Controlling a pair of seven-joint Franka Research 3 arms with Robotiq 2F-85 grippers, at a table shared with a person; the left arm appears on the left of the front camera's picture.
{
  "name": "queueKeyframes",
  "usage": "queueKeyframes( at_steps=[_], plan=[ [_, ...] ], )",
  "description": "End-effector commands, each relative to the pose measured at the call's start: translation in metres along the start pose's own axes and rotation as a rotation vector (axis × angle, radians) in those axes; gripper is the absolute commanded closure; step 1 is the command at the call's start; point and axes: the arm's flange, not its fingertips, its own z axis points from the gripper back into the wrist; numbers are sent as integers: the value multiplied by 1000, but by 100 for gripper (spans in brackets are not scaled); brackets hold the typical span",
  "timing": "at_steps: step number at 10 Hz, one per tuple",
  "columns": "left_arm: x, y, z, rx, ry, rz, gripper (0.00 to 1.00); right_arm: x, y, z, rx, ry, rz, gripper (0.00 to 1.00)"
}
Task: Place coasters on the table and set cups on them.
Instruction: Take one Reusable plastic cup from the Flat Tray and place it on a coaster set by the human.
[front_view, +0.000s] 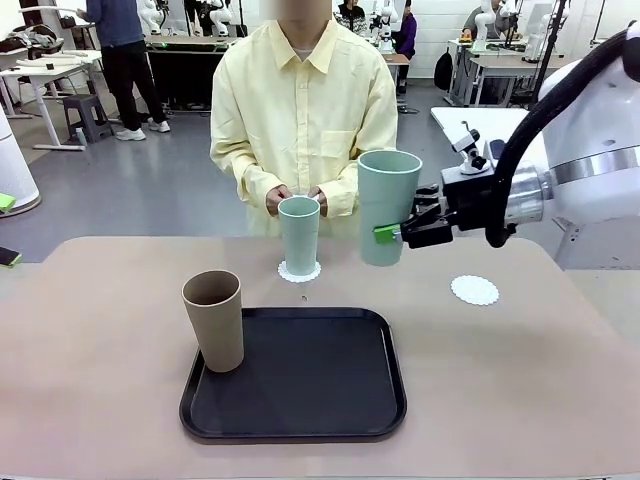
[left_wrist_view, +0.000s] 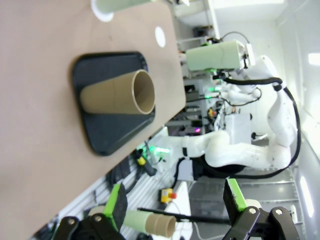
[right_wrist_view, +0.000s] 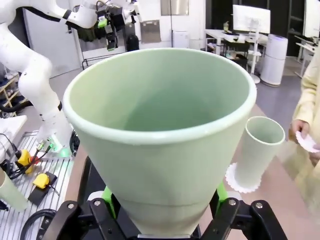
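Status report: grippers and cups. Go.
Left gripper open, empty. Right gripper shut on mint cup, held above table. Bare coaster waiting. Nothing in the way.

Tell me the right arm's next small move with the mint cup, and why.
Probably shift it toward the robot's right and lower it onto the bare coaster. The right gripper holds the mint cup in the air, left of that coaster, while the other mint cup already stands on the far coaster.

front: across table (front_view: 100, 330) | left wrist: sideways, far | 2 share: tray (front_view: 300, 380)
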Motion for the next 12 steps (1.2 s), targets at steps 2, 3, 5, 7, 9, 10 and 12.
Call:
queueKeyframes(
  at_steps=[2,3,5,7,9,10,12],
  plan=[
    [-1,0,0,-9,4,-19,0,1,-3,-9,22,-4,13,77],
    [-1,0,0,-9,4,-19,0,1,-3,-9,22,-4,13,77],
    [-1,0,0,-9,4,-19,0,-1,1,-5,12,4,2,18],
    [-1,0,0,-9,4,-19,0,-33,-24,64,-131,-10,-28,18],
    [-1,0,0,-9,4,-19,0,-78,-46,142,-220,-22,-105,18],
    [-1,0,0,-9,4,-19,0,-104,-54,179,-260,-60,-138,18],
    [-1,0,0,-9,4,-19,0,-137,-62,220,-312,-131,-157,18]
  ],
)
